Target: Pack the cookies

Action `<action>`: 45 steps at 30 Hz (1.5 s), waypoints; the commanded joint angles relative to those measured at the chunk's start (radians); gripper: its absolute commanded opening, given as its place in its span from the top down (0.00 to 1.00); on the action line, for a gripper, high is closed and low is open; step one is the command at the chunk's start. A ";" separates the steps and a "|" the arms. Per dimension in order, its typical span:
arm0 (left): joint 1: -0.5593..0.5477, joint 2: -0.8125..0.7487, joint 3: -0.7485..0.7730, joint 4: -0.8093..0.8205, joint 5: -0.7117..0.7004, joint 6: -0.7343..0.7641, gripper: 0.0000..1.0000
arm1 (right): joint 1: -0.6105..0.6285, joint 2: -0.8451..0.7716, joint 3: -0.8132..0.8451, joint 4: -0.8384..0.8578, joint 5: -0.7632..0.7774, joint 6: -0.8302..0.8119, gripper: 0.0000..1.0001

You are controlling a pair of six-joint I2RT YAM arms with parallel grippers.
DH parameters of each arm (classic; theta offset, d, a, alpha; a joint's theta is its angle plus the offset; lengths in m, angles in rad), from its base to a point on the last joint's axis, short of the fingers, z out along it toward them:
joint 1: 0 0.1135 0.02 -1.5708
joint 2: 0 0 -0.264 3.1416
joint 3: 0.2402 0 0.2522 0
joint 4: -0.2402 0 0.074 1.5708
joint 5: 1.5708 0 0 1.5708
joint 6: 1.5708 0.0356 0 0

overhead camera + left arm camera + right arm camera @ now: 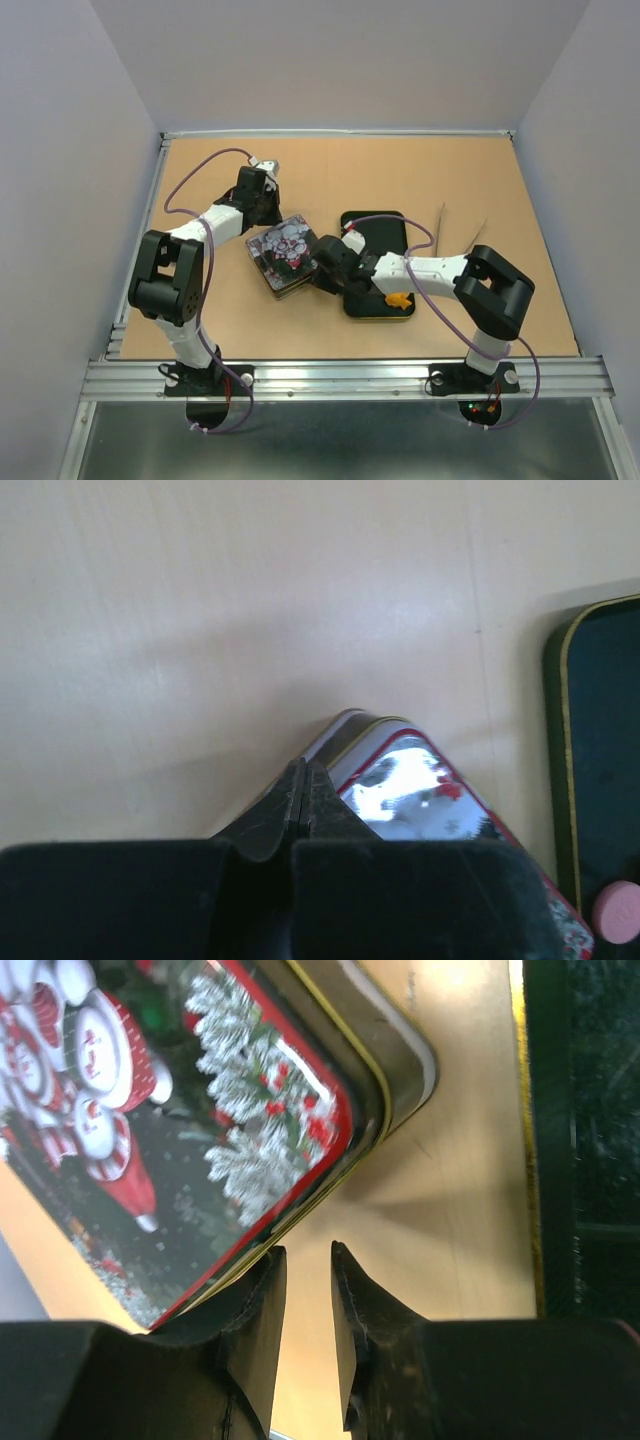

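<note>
Overhead; wrist cams close, shared tin [285, 250]

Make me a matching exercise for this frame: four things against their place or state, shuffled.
Things:
1. Christmas tin
2. fish cookie
3. left gripper
4. right gripper

Place or state:
a. fingers slightly apart, nothing between them
b. lies on the black tray
c. fingers pressed together
d. lid on, left of the tray

Pairs: 1-d, 2-b, 3-c, 4-a

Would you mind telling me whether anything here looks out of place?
The closed tin sits skewed to the black tray, while an orange fish cookie and a pink cookie lie unpacked on that tray.
</note>
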 commanded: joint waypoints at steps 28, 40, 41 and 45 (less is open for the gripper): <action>0.067 -0.718 -0.302 0.238 -0.257 0.000 1.00 | -0.005 -0.365 -0.113 -0.065 0.109 -0.053 0.69; 0.033 -0.994 -0.434 0.336 -0.545 0.020 0.01 | -0.003 -0.536 -0.148 -0.085 0.161 -0.222 0.50; 0.033 -1.007 -0.444 0.346 -0.570 0.017 0.01 | -0.003 -0.550 -0.148 -0.086 0.161 -0.238 0.40; 0.029 -1.019 -0.493 0.386 -0.795 -0.036 0.01 | -0.003 -0.603 -0.149 -0.088 0.153 -0.308 0.29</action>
